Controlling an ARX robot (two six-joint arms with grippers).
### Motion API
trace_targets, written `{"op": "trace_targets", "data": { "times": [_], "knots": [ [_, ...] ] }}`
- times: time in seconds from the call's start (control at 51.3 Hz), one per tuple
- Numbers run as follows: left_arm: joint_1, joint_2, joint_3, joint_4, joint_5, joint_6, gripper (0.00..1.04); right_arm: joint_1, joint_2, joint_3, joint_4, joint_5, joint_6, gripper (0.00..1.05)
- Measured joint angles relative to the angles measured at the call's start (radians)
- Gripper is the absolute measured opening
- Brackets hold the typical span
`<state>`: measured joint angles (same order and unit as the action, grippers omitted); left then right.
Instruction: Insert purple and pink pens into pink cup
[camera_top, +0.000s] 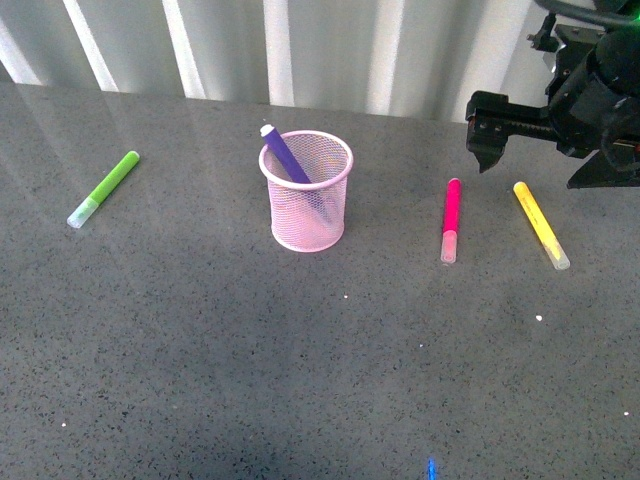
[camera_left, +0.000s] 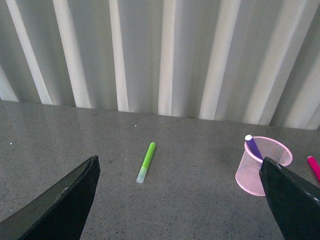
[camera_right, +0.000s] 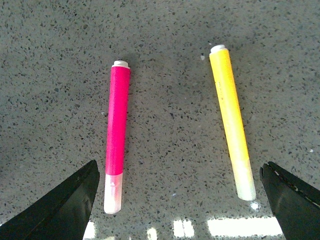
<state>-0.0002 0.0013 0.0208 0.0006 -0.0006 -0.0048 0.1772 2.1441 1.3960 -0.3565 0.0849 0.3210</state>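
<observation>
the purple pen (camera_top: 285, 152) already leans inside the pink cup (camera_top: 310, 205), which stands near the middle of the counter's (camera_top: 200, 380) far edge. the pink pen (camera_top: 451, 220) lies flat on the counter between the cup and the right edge, with the yellow marker (camera_top: 540, 224) just beside it on the right-edge side. the green marker (camera_top: 103, 188) lies well apart, toward the left edge.

the right gripper (camera_right: 177, 169) hangs over the pink pen and the yellow marker, jaws wide apart and holding nothing. the left gripper (camera_left: 177, 162) is also spread open and empty, back on the left side.

the main risk, as i judge it, is that wide span: both the pink pen and the yellow marker fall between the fingers (camera_right: 70, 195), so a straight descent could close on the wrong one, catch both, or nudge the yellow one away. the pen is round and slim on a smooth counter, so a finger touching first could roll it off. later, the light mesh cup could tip or slide if the pen strikes its rim or the leaning purple pen.
</observation>
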Motion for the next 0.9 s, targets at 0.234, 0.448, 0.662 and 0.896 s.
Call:
{"op": "trace_targets", "data": {
  "times": [0.234,0.448,0.662,0.896],
  "knots": [
    [0.000,0.000,0.000,0.000,0.000,0.000,0.98,0.022,0.118,0.097,-0.013,0.013,-0.039,0.98],
    [0.000,0.000,0.000,0.000,0.000,0.000,0.98,0.032,0.204,0.183,-0.029,0.032,-0.052,0.98],
    [0.000,0.000,0.000,0.000,0.000,0.000,0.98,0.035,0.277,0.293,-0.070,0.027,-0.054,0.98],
    [0.000,0.000,0.000,0.000,0.000,0.000,0.98,0.050,0.338,0.390,-0.098,0.011,-0.045,0.98]
  ]
}}
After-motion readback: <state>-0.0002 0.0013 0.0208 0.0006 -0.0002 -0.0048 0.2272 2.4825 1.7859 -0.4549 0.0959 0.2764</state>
